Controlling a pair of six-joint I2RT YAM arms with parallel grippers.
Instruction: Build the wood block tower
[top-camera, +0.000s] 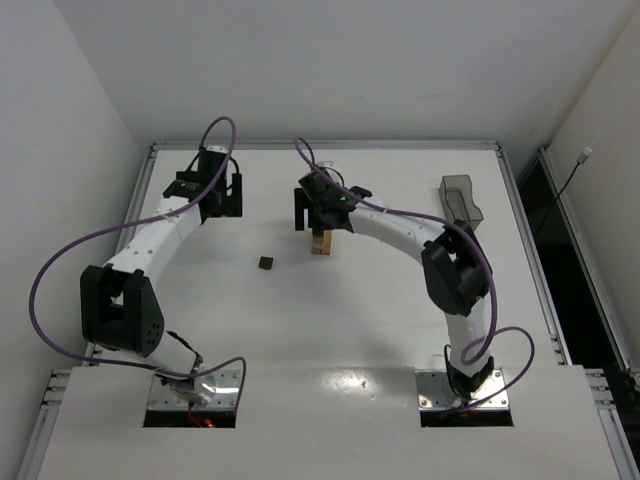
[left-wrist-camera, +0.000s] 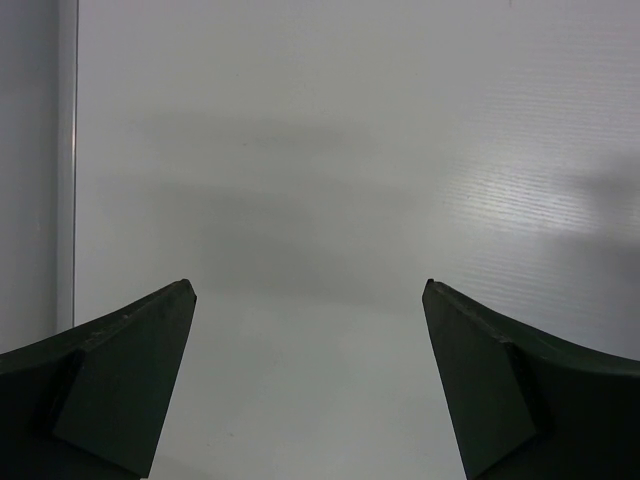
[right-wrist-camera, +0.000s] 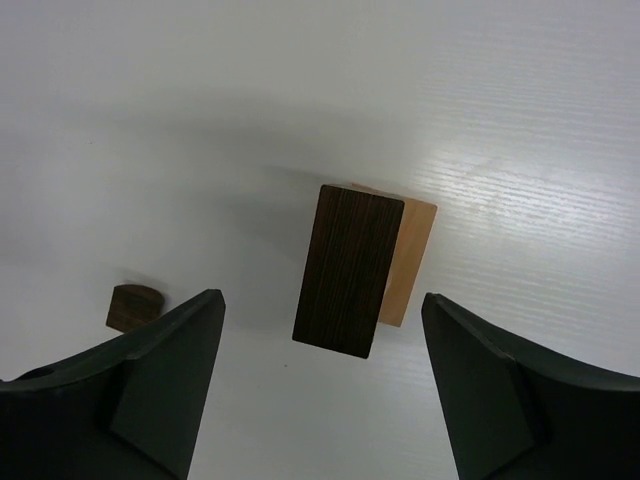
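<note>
Two blocks make up the stack (top-camera: 321, 243): a dark brown wooden bar (right-wrist-camera: 348, 270) lies on top of a light tan wooden block (right-wrist-camera: 412, 250), and only the right wrist view shows that split clearly. The right gripper (right-wrist-camera: 320, 298) hangs above the stack with its fingers spread wide, one on each side, touching neither block. From the top view the stack is just a small tan sliver, its upper part hidden under the gripper. A small dark brown wooden piece (top-camera: 266, 263) sits alone on the white table (top-camera: 380, 330), near the stack on its left. In the wrist view its shape is hard to make out, partly behind a finger. The left gripper (left-wrist-camera: 310, 290), well left of the stack, has its fingers parted wide with only table surface between them. A dark translucent plastic bin (top-camera: 462, 198) shows only from above, well right of the stack.
</note>
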